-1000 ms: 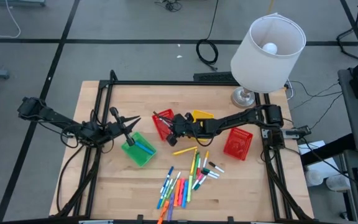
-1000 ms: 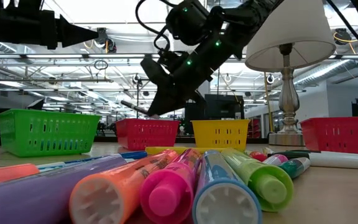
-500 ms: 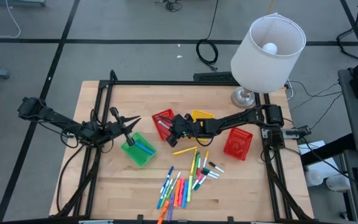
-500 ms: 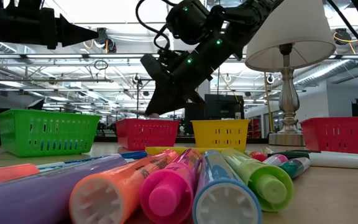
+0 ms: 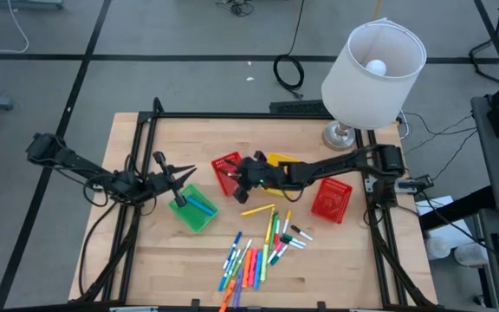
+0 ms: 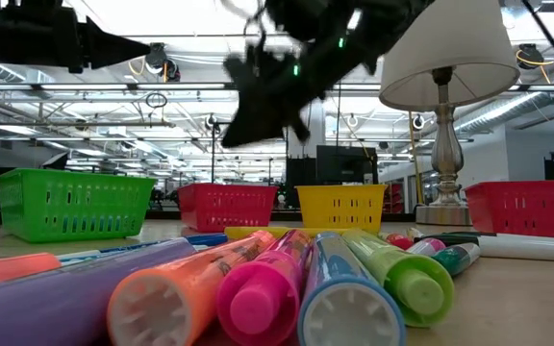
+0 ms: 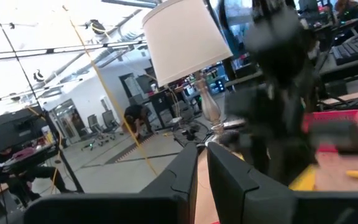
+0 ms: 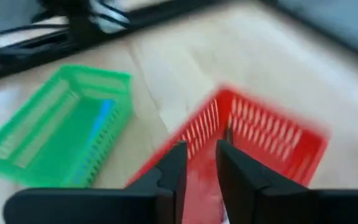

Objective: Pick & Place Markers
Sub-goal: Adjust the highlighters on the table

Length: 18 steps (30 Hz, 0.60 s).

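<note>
From above, you had the right pincer (image 5: 235, 172) hovering at the small red mesh plastic basket (image 5: 227, 174) in the middle of the wooden worktop (image 5: 154, 251). By my reading you were at the drop-off end of a carry, nothing visibly between the fingers. The thin felt-tip markers (image 5: 258, 247) lay in a loose fan near the front edge, well apart from that basket, and one blue marker (image 5: 201, 204) sat inside the green mesh basket (image 5: 194, 208), just beside the waiting left pincer (image 5: 177, 180). The next move looked like a pull back to the right, with the yellow mesh basket (image 5: 281, 162) and the second red basket (image 5: 331, 199) flanking the right arm; the tall lamp with the white shade (image 5: 372, 62) stood at the rear corner, clear of that path.

Low across the worktop, the fat-looking marker ends (image 6: 258, 288) filled the foreground, and the right pincer (image 6: 258, 120) hung high above the basket row, so there was room to descend.

Through the left wrist camera, the left pincer's (image 7: 202, 163) fingers sat nearly together, clenched on nothing.

Through the right wrist camera, your right pincer (image 8: 199, 163) showed a narrow empty gap, released, right over the red basket's rim (image 8: 253, 109), with the green basket (image 8: 48, 118) beyond.
</note>
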Tool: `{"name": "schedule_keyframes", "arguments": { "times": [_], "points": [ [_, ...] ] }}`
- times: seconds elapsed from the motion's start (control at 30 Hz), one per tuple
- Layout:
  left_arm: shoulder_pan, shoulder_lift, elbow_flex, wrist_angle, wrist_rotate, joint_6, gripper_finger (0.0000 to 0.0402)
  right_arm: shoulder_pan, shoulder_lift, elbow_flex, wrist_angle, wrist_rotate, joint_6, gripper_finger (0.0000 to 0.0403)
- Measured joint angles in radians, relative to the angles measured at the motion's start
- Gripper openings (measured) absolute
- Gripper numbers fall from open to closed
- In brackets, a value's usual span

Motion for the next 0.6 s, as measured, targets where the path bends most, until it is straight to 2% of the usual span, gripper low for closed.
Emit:
{"name": "schedule_keyframes", "arguments": {
  "times": [0.13,0.3,0.37,0.5,0.6],
  "points": [
    [-0.031,0.0,0.0,0.0,-0.011,0.014,0.0047,0.108,-0.128,-0.011,0.05,-0.002,-0.267,0.0062],
    [-0.072,0.0,0.0,-0.005,-0.025,-0.004,0.0047,0.239,-0.364,-0.205,0.235,-0.005,-0.492,0.0044],
    [-0.078,0.0,0.0,-0.004,-0.024,-0.02,0.0047,0.272,-0.477,-0.322,0.274,0.004,-0.517,0.0033],
    [-0.073,0.0,0.0,0.005,-0.023,-0.019,0.0047,0.294,-0.677,-0.571,0.392,0.066,-0.465,0.0009],
    [-0.058,0.0,0.0,0.005,0.025,0.027,0.0047,0.292,-0.793,-0.744,0.485,0.079,-0.421,0.0002]
  ]
}}
